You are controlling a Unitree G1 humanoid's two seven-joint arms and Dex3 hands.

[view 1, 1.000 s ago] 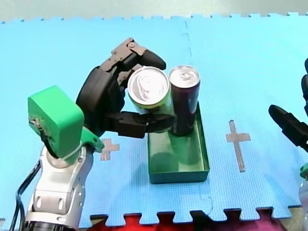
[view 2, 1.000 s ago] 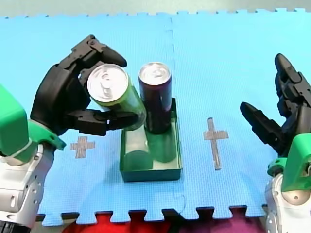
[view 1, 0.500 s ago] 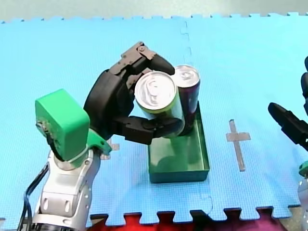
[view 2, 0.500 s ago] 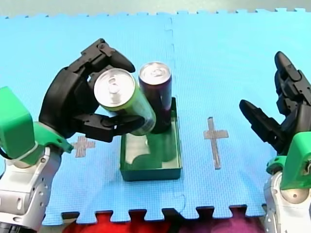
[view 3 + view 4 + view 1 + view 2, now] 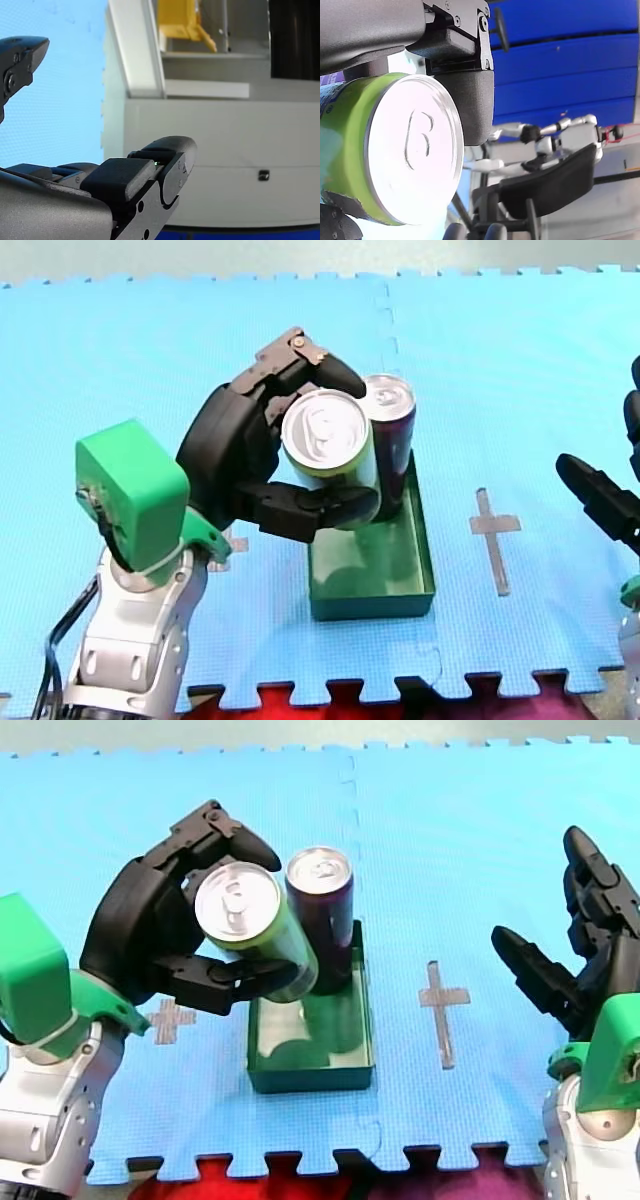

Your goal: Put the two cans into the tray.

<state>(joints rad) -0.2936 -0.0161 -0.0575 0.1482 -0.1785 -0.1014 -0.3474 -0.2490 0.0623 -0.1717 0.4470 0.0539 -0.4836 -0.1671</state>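
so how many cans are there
2. A green can is held tilted in the left hand above the tray; a purple can stands upright at the tray's far end. The right hand, off to the right, holds none.

The green can (image 5: 262,935) is lime green with a shiny silver top. The purple can (image 5: 322,920) is very dark purple, also with a silver top. The tray (image 5: 312,1077) is dark green. The mat (image 5: 480,850) is light blue with a toothed puzzle edge, and it carries grey tape crosses (image 5: 443,1010). The left hand (image 5: 170,940) and the right hand (image 5: 570,965) are black. The wrist block (image 5: 35,975) is bright green.
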